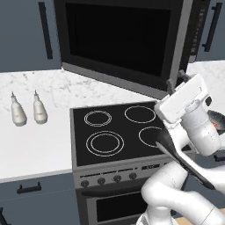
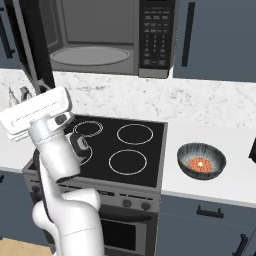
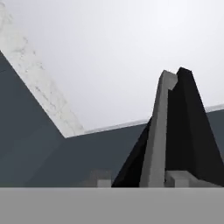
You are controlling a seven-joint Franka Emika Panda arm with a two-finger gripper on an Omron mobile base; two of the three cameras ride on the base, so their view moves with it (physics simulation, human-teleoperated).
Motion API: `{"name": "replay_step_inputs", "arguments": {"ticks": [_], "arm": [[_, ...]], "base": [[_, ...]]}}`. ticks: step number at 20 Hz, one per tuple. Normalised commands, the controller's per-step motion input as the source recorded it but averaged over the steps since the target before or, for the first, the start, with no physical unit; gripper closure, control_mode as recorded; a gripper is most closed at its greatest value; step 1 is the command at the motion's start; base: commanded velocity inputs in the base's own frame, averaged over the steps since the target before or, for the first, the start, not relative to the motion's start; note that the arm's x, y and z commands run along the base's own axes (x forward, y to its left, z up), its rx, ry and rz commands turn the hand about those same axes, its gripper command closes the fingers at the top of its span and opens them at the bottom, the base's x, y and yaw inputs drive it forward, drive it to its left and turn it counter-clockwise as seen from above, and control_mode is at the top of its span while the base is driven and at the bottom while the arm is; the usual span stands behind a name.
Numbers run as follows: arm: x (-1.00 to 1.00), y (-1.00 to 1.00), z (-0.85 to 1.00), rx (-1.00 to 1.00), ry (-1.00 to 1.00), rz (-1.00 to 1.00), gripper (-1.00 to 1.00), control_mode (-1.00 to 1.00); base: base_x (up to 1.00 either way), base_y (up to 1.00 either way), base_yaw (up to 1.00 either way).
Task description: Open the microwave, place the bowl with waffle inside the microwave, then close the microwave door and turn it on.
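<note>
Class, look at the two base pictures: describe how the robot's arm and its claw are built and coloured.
The arm is made of rounded, glossy white segments joined by white joints. A flat white rectangular block tops the wrist, with a small dark round detail beside it. The claw ends in two small dark fingers.

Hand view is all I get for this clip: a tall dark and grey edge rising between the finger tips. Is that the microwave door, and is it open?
Observer: Yes. The microwave door stands swung open to the left, and the gripper is at its free edge, fingers apart.
Operator: Anything inside the microwave?
Observer: No. The glass turntable in the microwave is bare.
Operator: Where is the bowl?
Observer: The bowl sits on the counter to the right of the stove, with the waffle in it.
</note>
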Motion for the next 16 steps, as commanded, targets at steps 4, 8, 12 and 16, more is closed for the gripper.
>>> {"name": "replay_step_inputs", "arguments": {"ticks": [4, 8, 12, 16], "arm": [[-1.0, 0.74, 0.67, -0.48, 0.1, 0.16, 1.0, -1.0], [-0.99, 0.67, 0.65, -0.41, 0.05, 0.13, -1.0, -1.0], [-1.0, -0.04, 0.47, -0.17, 0.01, 0.02, -1.0, -1.0], [-0.75, -0.81, 0.68, 0.06, 0.07, 0.0, -1.0, -1.0]], "base": [[0.0, 0.0, 0.0], [0.0, 0.0, 0.0], [0.0, 0.0, 0.0], [0.0, 0.0, 0.0]]}}
